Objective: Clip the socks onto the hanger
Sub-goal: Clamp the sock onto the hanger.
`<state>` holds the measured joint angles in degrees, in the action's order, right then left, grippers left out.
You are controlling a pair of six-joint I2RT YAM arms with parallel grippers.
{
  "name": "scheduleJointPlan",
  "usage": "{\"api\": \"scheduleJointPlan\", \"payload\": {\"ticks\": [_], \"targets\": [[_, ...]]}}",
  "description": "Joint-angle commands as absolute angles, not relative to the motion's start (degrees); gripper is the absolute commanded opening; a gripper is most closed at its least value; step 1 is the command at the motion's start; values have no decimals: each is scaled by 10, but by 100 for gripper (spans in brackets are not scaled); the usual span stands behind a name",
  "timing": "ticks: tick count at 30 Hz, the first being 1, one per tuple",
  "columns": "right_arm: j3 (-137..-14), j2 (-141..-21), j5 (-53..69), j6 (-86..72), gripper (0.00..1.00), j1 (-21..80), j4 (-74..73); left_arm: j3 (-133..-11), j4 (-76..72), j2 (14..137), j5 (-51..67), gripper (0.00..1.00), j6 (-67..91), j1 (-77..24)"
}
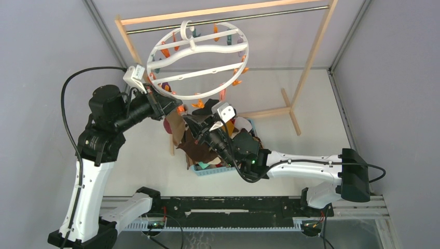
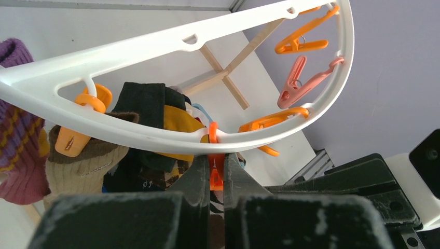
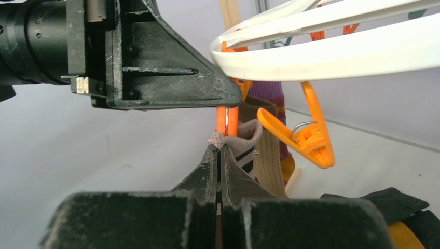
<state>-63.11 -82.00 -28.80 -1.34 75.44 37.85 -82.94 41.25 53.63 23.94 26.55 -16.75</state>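
The white ring hanger (image 1: 197, 57) hangs from the rack's rod, with orange and pink clothespins along its rim. My left gripper (image 2: 216, 162) is shut on an orange clothespin (image 2: 216, 176) just under the rim of the hanger (image 2: 155, 137). Directly below that pin (image 3: 227, 120), my right gripper (image 3: 220, 149) is shut on the cuff of a grey sock with black stripes (image 3: 244, 142), and the cuff's edge touches the pin's tip. A tan sock (image 2: 83, 166) and a maroon striped sock (image 2: 18, 129) hang clipped at the left. In the top view both grippers meet under the ring's near edge (image 1: 181, 111).
A light-blue basket (image 1: 218, 170) with several more socks sits under the right arm. The wooden-framed rack (image 1: 311, 57) stands at the back, its foot (image 1: 290, 111) on the table. A free orange clothespin (image 3: 306, 135) dangles just right of the held sock.
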Motion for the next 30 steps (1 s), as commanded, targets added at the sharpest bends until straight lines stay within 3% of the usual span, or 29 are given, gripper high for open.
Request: {"api": "scheduleJointPlan", "payload": {"ticks": [1, 10, 16, 24, 27, 30], "targets": [[-662, -823, -272, -23, 0, 737, 394, -829, 388, 531, 226, 0, 269, -170], [-662, -821, -257, -33, 0, 735, 377, -827, 389, 528, 219, 3, 263, -170], [-661, -821, -254, -34, 0, 737, 379, -832, 389, 524, 219, 39, 262, -170], [-661, -814, -258, -37, 0, 735, 382, -838, 397, 514, 215, 55, 255, -170], [-661, -809, -256, -39, 0, 735, 382, -840, 406, 506, 206, 79, 249, -170], [-661, -805, -248, -46, 1, 734, 380, -839, 417, 494, 200, 93, 239, -170]]}}
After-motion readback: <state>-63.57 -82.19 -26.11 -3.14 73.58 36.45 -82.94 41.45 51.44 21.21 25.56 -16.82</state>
